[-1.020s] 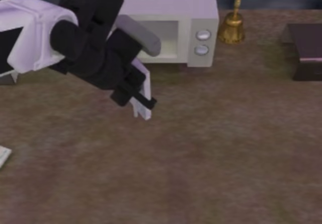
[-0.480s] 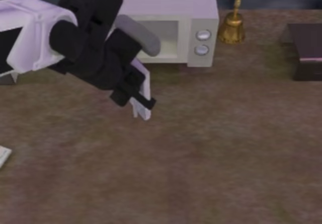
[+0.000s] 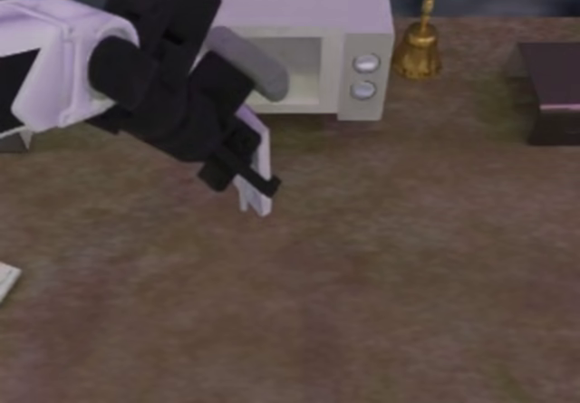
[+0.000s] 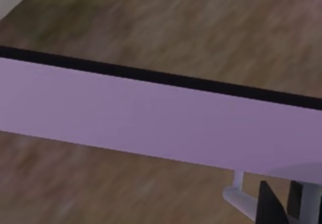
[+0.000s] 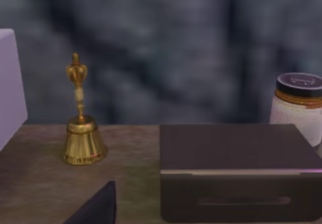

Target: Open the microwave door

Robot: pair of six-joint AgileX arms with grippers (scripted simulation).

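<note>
- Left gripper [image 3: 256,182] sits at the free edge of the microwave door [image 3: 260,163], fingers closed on the thin handle bar [image 4: 241,202] at that edge; the left wrist view shows dark fingertips [image 4: 269,206] right beside the bar.
- Door stands swung well out from the microwave [image 3: 299,23], edge-on to the overhead camera, hinged at the left of the cavity. Cream interior [image 3: 294,72] is exposed.
- Microwave sits at the far side of the worktop [image 3: 362,285], left of centre; two round knobs [image 3: 365,75] on its right front panel.
- Step in hand, by my judgement: late in the pull, door near a right angle to the front. Next move calls for following the hinge arc a little further, or releasing the bar and backing off without knocking the door.
- Brass bell [image 3: 419,45] stands just right of the microwave; dark box [image 3: 548,91] lies well right of that.
- Left wrist view alone shows the door's flat face with its dark upper edge.
- Right wrist view alone shows a lidded jar [image 5: 298,105] behind the box. Right gripper is out of the overhead view; a dark shape low in the right wrist view may be part of it, state cannot be told.
</note>
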